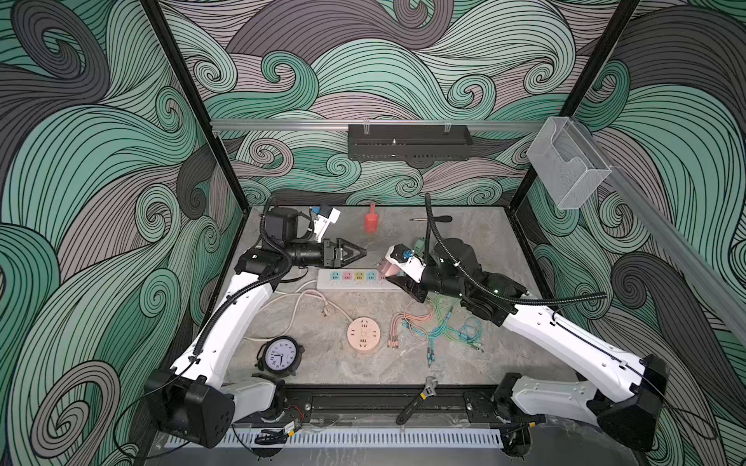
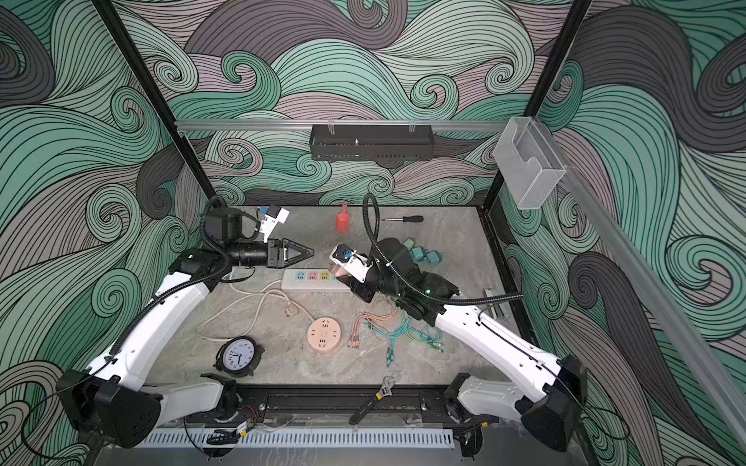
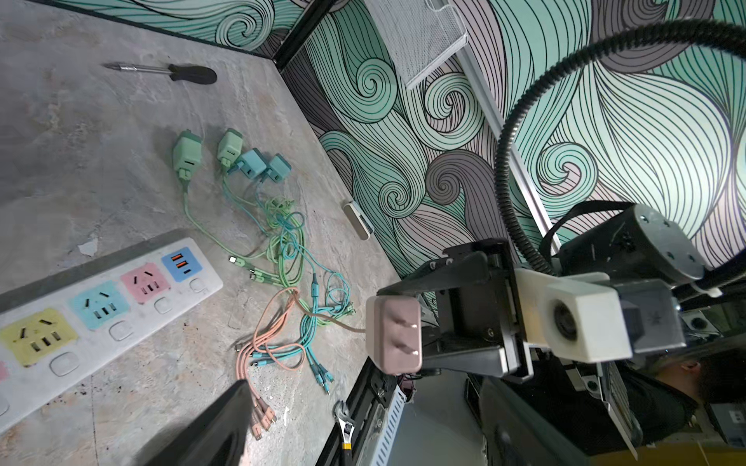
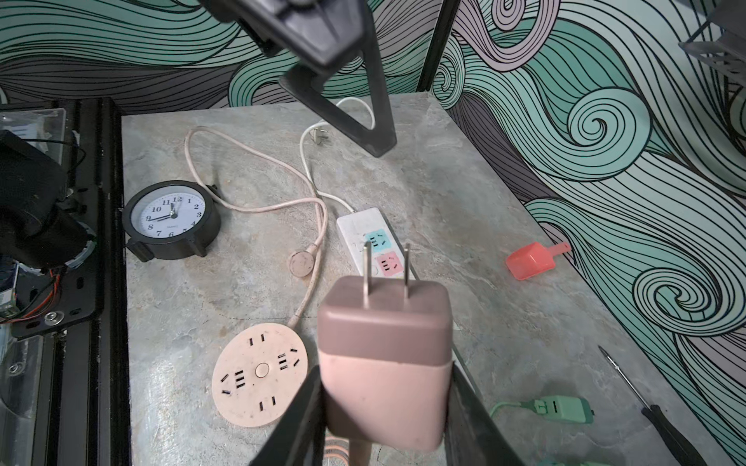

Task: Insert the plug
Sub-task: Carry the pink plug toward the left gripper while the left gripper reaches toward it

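Note:
My right gripper (image 4: 383, 369) is shut on the pink plug (image 4: 385, 331), one finger on each side of its body. The two metal prongs point away from the wrist. In both top views the plug (image 1: 385, 268) (image 2: 337, 269) hangs just above the right end of the white power strip (image 1: 355, 282) (image 2: 311, 282), which has coloured sockets and lies flat mid-table. The left wrist view shows the plug (image 3: 393, 341) prongs-on and the strip (image 3: 101, 318). My left gripper (image 1: 360, 253) (image 2: 309, 253) hovers open and empty behind the strip's middle, level with the plug.
A round pink socket (image 1: 364, 335) and a black clock (image 1: 281, 356) lie near the front. A tangle of pink, green and teal cables (image 1: 440, 329) sits under my right arm. Behind are a red scoop (image 1: 371, 221), a screwdriver (image 1: 434, 220) and green chargers (image 2: 424, 256). A wrench (image 1: 420, 397) rests on the front rail.

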Tool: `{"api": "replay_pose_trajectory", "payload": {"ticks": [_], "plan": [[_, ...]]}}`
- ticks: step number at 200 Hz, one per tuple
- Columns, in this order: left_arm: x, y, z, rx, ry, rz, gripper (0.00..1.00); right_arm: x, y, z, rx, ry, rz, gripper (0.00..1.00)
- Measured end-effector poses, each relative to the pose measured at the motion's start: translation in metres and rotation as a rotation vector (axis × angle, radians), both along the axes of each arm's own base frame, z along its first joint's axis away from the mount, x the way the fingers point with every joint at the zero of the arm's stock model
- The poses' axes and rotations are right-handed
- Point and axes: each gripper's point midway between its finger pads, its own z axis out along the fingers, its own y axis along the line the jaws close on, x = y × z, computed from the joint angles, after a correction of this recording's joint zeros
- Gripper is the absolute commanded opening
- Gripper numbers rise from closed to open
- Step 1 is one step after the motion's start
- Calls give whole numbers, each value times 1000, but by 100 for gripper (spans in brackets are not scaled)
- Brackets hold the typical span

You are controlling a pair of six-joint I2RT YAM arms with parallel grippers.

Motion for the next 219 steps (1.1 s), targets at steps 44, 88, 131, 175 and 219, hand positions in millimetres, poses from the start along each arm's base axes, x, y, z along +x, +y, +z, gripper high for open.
{"api": "replay_pose_trajectory", "payload": {"ticks": [44, 88, 131, 175, 219], "plan": [[-17, -20, -3, 4, -28, -100, 86, -7, 5, 2, -5, -17, 30, 26], [-25, -33, -13, 25, -29, -159, 81, -10, 8, 3, -3, -22, 43, 26], [-33, -43, -22, 51, -28, -196, 76, -11, 9, 3, -4, -24, 44, 26], [-32, -49, -26, 84, -31, -211, 69, -12, 10, 2, -15, -37, 46, 26], [-33, -51, -30, 107, -33, -217, 57, -14, 11, 1, -26, -49, 51, 26]]}}
